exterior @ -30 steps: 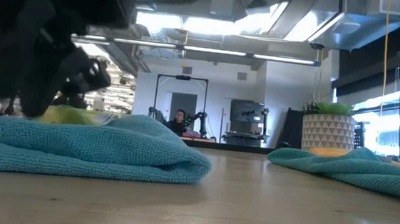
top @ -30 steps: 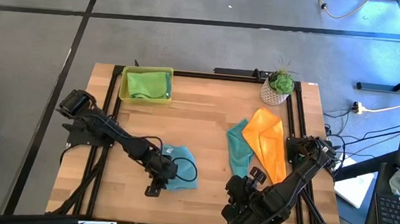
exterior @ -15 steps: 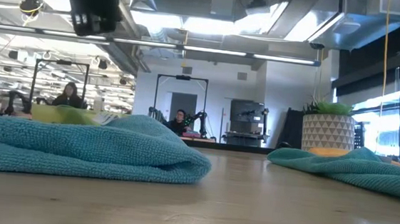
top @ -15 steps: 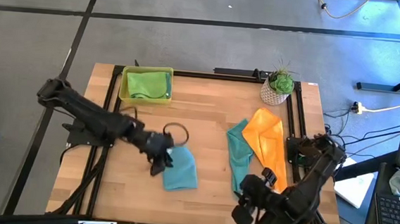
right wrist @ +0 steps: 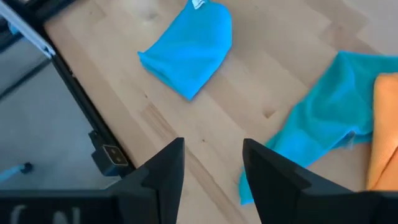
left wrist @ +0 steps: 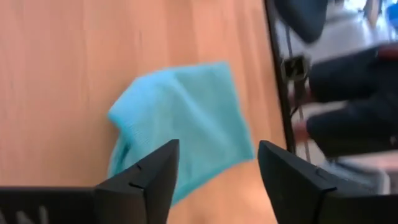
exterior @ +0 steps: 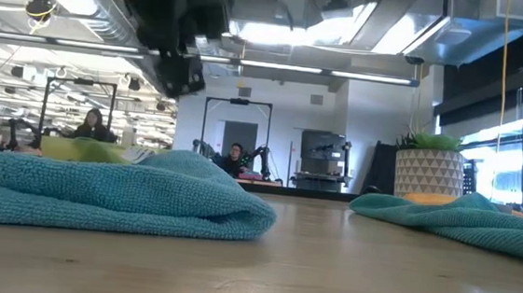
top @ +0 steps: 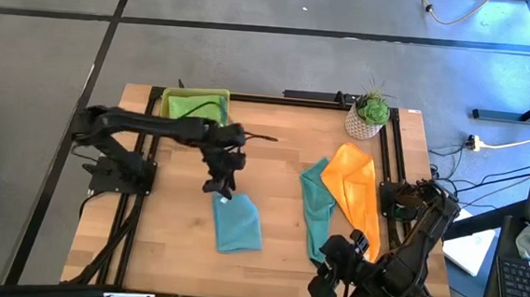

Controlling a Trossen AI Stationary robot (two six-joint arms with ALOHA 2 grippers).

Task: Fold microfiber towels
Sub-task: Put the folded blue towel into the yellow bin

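A folded light blue towel point(top: 237, 223) lies flat on the table near its front middle; it also shows in the low view point(exterior: 127, 192), the left wrist view point(left wrist: 180, 124) and the right wrist view point(right wrist: 186, 50). My left gripper point(top: 222, 184) hangs open and empty above the towel's far end. A teal towel point(top: 315, 208) and an orange towel point(top: 355, 197) lie spread at the right, the orange overlapping the teal. A lime green towel point(top: 193, 112) lies in the yellow-green tray. My right gripper point(top: 342, 271) is open and empty near the front right edge.
A yellow-green tray point(top: 164, 123) stands at the back left. A potted plant point(top: 368, 115) stands at the back right. Black rails run along the table's left and right sides. Bare wood lies between the blue towel and the teal towel.
My left gripper has risen off the folded blue towel and gone toward the table's far edge, empty. The towel stays where it was, folded. My right gripper has drawn back a little toward the near right edge.
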